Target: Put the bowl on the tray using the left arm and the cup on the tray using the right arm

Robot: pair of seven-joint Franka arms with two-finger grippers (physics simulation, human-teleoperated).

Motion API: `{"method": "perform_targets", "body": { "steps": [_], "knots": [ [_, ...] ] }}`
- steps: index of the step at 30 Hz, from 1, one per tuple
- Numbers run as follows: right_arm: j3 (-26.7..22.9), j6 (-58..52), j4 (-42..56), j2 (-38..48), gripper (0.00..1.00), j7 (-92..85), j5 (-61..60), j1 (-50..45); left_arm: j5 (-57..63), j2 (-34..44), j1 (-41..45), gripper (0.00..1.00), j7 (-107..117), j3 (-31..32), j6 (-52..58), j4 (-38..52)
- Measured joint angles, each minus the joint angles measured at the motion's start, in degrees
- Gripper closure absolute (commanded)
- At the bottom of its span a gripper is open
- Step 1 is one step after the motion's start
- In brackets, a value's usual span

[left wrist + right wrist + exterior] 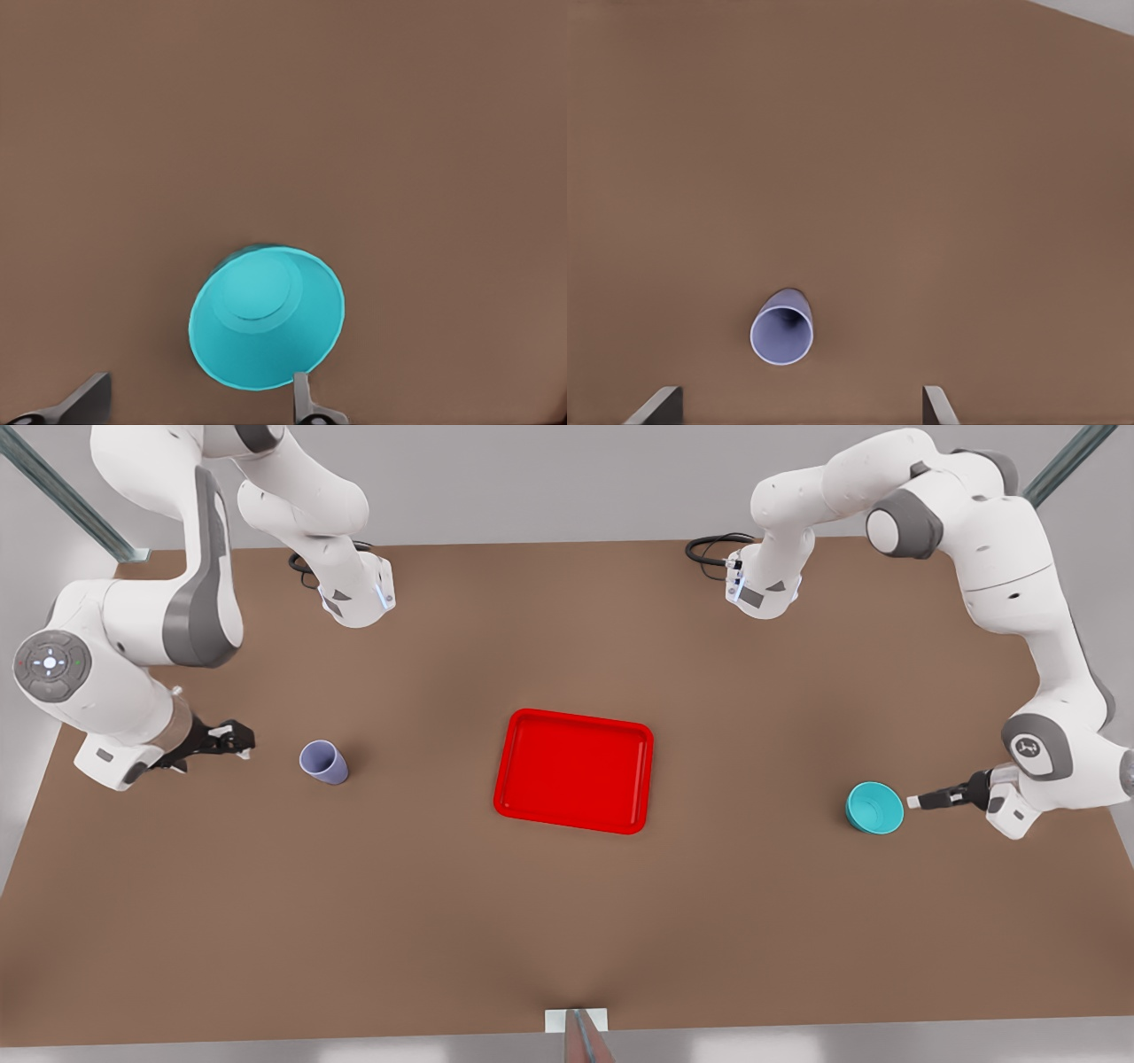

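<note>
Two small vessels, both empty, sit well apart on the table with the bare red tray [574,771] between them. The bowl [874,808] looks light, rigid and slick; I'd pinch its rim. The left gripper [914,802] hangs just beside it, fingers [306,403] spread, one tip at the rim, holding nothing. The cup [323,763] seems light too, best taken across its tapered wall. The right gripper [241,740] is near it, open and empty.
</note>
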State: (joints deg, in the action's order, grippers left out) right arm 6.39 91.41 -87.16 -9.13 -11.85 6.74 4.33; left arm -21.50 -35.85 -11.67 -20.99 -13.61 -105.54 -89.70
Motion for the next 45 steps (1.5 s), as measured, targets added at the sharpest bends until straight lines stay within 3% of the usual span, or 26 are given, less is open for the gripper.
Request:
{"method": "perform_targets", "body": {
  "steps": [4, 14, 15, 17, 21, 28, 32, 36, 45],
  "knots": [
    [0.1, 0.0, 0.1, 0.0, 0.00, -0.1, -0.3, -0.7, -0.7, -1.0, 0.0, 0.00, -6.3, 0.1, -5.3, -5.1],
    [0.1, 0.2, 0.1, -1.2, 0.00, -0.1, -0.5, -0.4, -2.6, -5.6, 0.8, 0.00, -17.5, 0.3, -13.0, -5.7],
    [0.1, 0.3, 0.1, -1.3, 0.00, -0.2, -0.5, -0.5, -2.8, -5.7, 1.0, 0.23, -18.3, 0.4, -13.4, -5.7],
    [0.1, 0.3, 0.2, -1.5, 0.00, -0.2, -0.5, -0.4, -3.1, -5.8, 1.5, 0.53, -19.8, 0.4, -14.1, -5.7],
    [0.1, 0.5, 0.2, -1.8, 0.00, -0.2, -0.5, -0.3, -3.3, -5.6, 2.1, 0.79, -21.5, 0.9, -14.8, -5.7],
    [0.1, 0.6, 0.3, -2.4, 0.00, -0.2, -0.6, -0.1, -1.7, -0.4, 6.8, 0.79, -20.6, 1.2, -14.7, -5.4],
    [0.1, 0.7, 0.3, -2.5, 0.00, -0.3, -0.6, -0.1, 1.1, 2.9, 32.0, 0.79, -10.3, 1.0, -10.3, 3.1],
    [0.1, 0.7, 0.3, -2.6, 0.00, -0.3, -0.6, -0.1, 1.7, -3.5, 50.6, 0.79, 3.7, 1.2, -7.5, 11.0],
    [0.1, 0.7, 0.4, -3.0, 0.00, -0.3, -0.6, 0.0, 0.0, -7.5, 55.3, 0.79, 27.8, 2.3, -7.8, 7.8]
  ]
}}
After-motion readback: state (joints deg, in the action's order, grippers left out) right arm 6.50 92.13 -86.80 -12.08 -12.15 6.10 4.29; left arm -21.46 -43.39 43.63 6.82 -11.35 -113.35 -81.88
